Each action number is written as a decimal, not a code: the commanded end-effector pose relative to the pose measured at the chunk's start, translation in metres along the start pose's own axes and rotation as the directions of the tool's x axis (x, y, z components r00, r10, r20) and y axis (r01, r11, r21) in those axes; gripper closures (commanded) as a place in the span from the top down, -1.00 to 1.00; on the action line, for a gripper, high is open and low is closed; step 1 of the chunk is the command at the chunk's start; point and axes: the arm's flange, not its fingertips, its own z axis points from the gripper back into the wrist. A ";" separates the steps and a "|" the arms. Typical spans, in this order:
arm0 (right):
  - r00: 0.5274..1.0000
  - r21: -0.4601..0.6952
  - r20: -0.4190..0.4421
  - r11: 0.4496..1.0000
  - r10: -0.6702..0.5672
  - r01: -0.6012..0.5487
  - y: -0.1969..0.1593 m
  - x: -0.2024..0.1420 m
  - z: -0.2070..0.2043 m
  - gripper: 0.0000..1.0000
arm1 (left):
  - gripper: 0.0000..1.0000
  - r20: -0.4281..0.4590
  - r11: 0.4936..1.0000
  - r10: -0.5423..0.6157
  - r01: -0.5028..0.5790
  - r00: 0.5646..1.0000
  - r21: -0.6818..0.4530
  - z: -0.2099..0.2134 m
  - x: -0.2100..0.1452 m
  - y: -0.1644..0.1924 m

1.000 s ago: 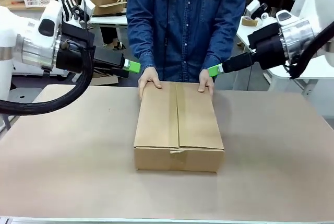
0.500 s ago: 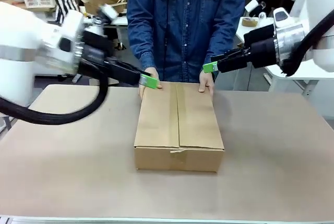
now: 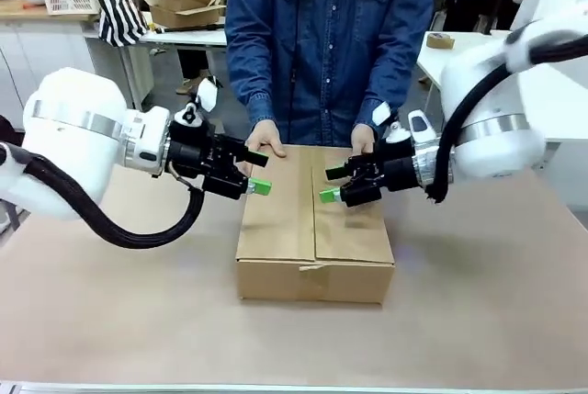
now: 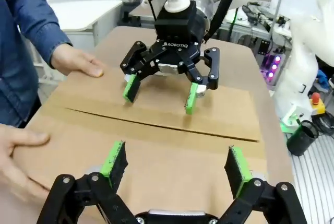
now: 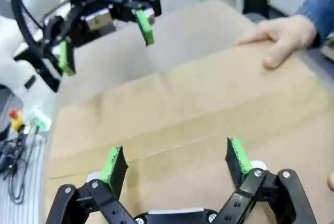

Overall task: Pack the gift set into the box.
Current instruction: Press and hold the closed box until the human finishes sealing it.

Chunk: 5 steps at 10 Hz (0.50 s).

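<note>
My left pincer (image 3: pixel 257 172) and right pincer (image 3: pixel 333 183) hang open over the closed box (image 3: pixel 315 229).
Front: the box sits mid-bench (image 3: pixel 110 275), flaps folded flat, the person's hands (image 3: pixel 265 137) resting on its far edge. Left wrist: my left pincer's fingers spread wide above the lid, the right pincer facing across the seam. Right wrist: my pads stand apart, gripping nothing.
</note>
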 end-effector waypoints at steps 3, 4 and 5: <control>0.999 0.005 0.003 0.999 0.033 -0.033 0.003 0.005 0.007 1.00 | 1.00 -0.085 0.998 -0.052 0.055 0.995 0.033 -0.002 -0.007 0.010; 0.999 0.053 -0.012 0.997 0.051 -0.050 0.004 0.003 0.015 1.00 | 1.00 -0.073 0.997 -0.076 0.077 0.994 0.014 -0.007 -0.015 0.018; 0.995 0.100 -0.062 0.992 0.084 -0.077 0.007 0.000 0.027 1.00 | 1.00 -0.096 0.988 -0.141 0.145 0.985 0.044 -0.010 -0.021 0.022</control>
